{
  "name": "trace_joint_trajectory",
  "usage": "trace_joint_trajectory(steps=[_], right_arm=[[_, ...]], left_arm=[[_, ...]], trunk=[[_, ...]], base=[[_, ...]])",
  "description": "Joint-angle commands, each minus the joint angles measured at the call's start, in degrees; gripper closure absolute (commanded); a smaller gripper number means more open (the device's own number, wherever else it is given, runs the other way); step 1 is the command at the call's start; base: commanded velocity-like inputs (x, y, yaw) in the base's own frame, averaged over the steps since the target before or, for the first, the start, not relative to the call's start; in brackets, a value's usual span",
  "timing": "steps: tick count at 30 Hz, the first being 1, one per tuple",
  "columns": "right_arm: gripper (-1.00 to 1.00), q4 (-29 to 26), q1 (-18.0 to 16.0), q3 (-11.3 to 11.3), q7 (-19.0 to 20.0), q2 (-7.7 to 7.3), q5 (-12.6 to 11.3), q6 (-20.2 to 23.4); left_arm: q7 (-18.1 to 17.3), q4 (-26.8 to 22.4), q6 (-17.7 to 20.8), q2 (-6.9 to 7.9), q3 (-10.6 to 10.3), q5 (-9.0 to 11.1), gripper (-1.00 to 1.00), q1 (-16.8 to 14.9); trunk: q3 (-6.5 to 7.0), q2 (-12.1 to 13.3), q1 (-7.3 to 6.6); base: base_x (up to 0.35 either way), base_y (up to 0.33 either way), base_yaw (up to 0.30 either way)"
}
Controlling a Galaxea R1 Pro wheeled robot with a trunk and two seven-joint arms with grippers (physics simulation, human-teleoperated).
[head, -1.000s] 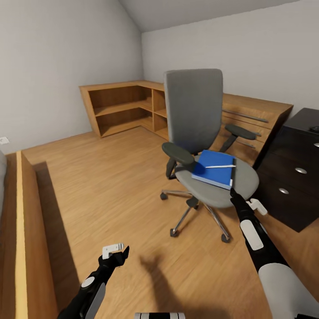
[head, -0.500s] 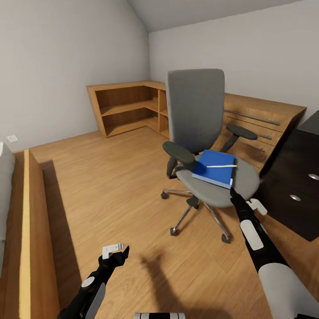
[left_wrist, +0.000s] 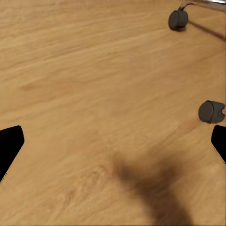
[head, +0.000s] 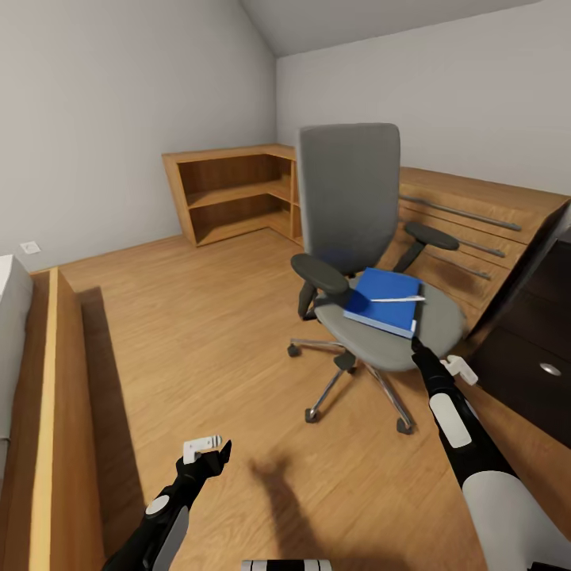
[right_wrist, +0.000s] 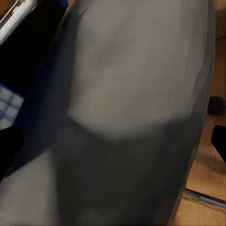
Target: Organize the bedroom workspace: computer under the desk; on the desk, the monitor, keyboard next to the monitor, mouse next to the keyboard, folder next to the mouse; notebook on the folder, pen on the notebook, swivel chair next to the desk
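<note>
You're facing one swivel chair [head: 361,262] mid-room on the wood floor [head: 206,333]. On its seat lies one blue folder [head: 381,301], with one white pen [head: 395,299] across the top. A dark strip along the folder's right edge may be the notebook; can't tell for sure. Far left is a wooden corner shelf unit [head: 230,194]; a light wooden drawer chest [head: 476,230] runs along the far wall behind the chair. At the right edge you see the black bench drawer unit [head: 531,333], close to the chair, one round knob visible. A wooden ledge [head: 55,381] runs along your near left.

Your right pincer [head: 418,342] is at the near right rim of the seat, just below the folder's corner; its tips sit wide apart in the right wrist view, with grey seat cushion between them, and whether they touch it isn't clear. Your left pincer [head: 208,452] hangs low over bare floor, near left, holding nothing; its tips stand wide apart, and two chair casters [left_wrist: 179,20] show in its wrist view.
</note>
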Motion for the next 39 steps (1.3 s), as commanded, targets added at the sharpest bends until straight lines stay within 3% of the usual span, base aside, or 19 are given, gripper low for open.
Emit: trace_joint_trajectory(steps=[1,17,39], right_arm=[[-1.00,3.9,0.0,0.2,-0.1,-0.03,-0.9,-0.2],[-1.00,3.9,0.0,0.2,-0.1,-0.10,-0.9,-0.2],[-1.00,3.9,0.0,0.3,-0.1,-0.03,-0.9,-0.2]], left_arm=[[-0.5,0.1,-0.1,-0.07,0.3,0.5,-1.00,0.0],[-0.5,0.1,-0.1,-0.07,0.2,0.5,-1.00,0.0],[-0.5,0.1,-0.1,-0.07,0.2,0.5,-1.00,-0.1]], trunk=[[-0.05,0.0,0.03],[-0.05,0.0,0.03],[-0.05,0.0,0.03]], base=[[0.322,0.000,0.001],[0.254,0.000,0.000],[-0.063,0.003,0.000]])
